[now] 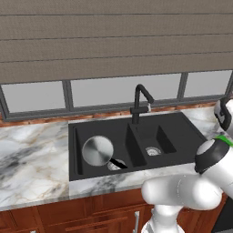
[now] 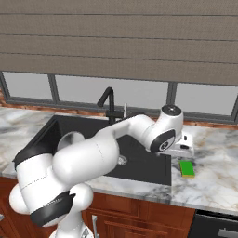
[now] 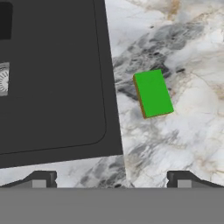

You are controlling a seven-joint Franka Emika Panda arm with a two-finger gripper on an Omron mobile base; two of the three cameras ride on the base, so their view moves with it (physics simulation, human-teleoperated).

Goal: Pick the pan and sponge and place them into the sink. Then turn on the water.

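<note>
Hand view: the gripper hangs above the marble counter, its two dark fingertips set wide apart with nothing between them. The sponge lies flat on the counter just beside the right-hand outer edge of the sink, green face up with a thin orange-brown edge showing, clear of the fingertips and touching neither. Part of a round silver drain shows on the sink's floor. Right base view: the sponge sits on the counter just off the sink's right rim, below the gripper, which is held over it without contact. Left base view: the pan rests inside the larger, left basin of the sink, tilted, its black handle pointing toward the basin's front right, next to that basin's drain. The black gooseneck faucet stands at the sink's back rim, above the divider between the basins.
</note>
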